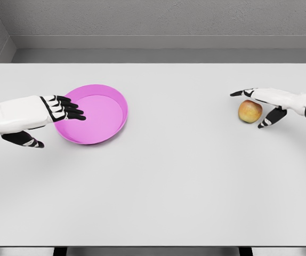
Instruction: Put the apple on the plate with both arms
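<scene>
You see the white tabletop [158, 192] carrying two things. The pink plate [113, 120] lies toward the left edge. The left hand [54, 109] reaches in flat from that edge, fingers straight and spread, holding nothing, fingertips over the plate's left rim, thumb hanging below. The right hand [265, 104] comes in from the right edge, fingers apart, cupped around the apple [250, 111]: forefinger above it, thumb just beside its lower right, no closed grip visible. The apple rests near the right edge, well apart from the plate, bare tabletop between them.
</scene>
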Controlling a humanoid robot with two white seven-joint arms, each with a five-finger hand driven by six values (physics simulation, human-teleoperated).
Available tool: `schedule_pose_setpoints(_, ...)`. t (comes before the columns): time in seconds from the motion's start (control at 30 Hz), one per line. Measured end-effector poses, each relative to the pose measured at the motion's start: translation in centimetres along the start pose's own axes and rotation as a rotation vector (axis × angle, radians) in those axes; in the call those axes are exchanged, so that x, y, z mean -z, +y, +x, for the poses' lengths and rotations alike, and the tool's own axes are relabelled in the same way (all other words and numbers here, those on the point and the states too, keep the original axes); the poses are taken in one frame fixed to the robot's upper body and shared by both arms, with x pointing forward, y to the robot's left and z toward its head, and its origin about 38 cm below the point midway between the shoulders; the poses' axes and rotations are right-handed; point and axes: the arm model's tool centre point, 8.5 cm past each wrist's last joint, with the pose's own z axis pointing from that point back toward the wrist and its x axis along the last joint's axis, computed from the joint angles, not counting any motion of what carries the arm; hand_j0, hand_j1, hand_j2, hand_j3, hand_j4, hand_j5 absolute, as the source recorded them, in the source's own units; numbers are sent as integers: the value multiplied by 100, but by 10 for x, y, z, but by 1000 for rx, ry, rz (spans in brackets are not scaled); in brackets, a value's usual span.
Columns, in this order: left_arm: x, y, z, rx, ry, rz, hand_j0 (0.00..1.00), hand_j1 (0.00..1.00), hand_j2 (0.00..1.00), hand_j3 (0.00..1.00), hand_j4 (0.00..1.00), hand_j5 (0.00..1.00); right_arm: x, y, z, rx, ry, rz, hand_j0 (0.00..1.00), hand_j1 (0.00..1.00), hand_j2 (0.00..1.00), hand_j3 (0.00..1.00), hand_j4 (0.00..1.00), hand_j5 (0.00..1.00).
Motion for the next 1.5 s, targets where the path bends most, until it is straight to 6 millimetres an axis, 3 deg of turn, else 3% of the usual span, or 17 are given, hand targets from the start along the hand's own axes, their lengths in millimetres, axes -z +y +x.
schedule_pose_setpoints(0.13,0,0,0,1,1,1,100,100,100,100,100,100,0,2,-2,-2,11,9,72,72,72,72,72,72)
schedule_pose_setpoints(0.2,0,1,0,1,0,1,100,100,100,100,100,100,0,1,-3,-2,14,7,51,51,51,51,51,51)
schedule_pose_setpoints(0.27,0,1,0,1,1,1,100,100,100,100,100,100,-1,1,-5,7,18,5,46,46,46,46,46,46)
schedule_pose_setpoints(0.5,0,1,0,1,1,2,100,100,100,100,100,100,-3,2,-9,33,22,-7,47,47,47,47,47,47)
schedule_pose_setpoints(0.63,0,1,0,2,1,1,100,100,100,100,100,100,-2,-6,-1,108,-48,-80,47,47,47,47,47,47)
schedule_pose_setpoints(0.77,-1,1,0,2,2,1,100,100,100,100,100,100,15,-28,44,87,-208,-136,47,47,47,47,47,47)
schedule_pose_setpoints(0.87,-1,1,0,2,2,1,100,100,100,100,100,100,32,-32,79,75,-320,-134,47,47,47,47,47,47)
schedule_pose_setpoints(1.03,-1,1,0,2,1,2,100,100,100,100,100,100,57,-17,133,-1,-456,-38,47,47,47,47,47,47)
schedule_pose_setpoints(1.17,-1,1,0,2,1,2,100,100,100,100,100,100,72,3,156,-51,-502,43,47,47,47,47,47,47)
schedule_pose_setpoints(1.2,-1,1,0,2,1,2,100,100,100,100,100,100,74,4,159,-63,-506,53,55,55,55,55,55,55)
schedule_pose_setpoints(1.23,-1,1,0,2,2,2,100,100,100,100,100,100,75,4,161,-70,-508,58,74,74,74,74,74,74)
schedule_pose_setpoints(1.27,-1,1,0,2,2,2,100,100,100,100,100,100,75,5,162,-75,-508,61,98,98,98,98,98,98)
schedule_pose_setpoints(1.5,-1,1,0,2,2,2,100,100,100,100,100,100,69,1,155,-73,-490,44,100,100,100,100,100,100)
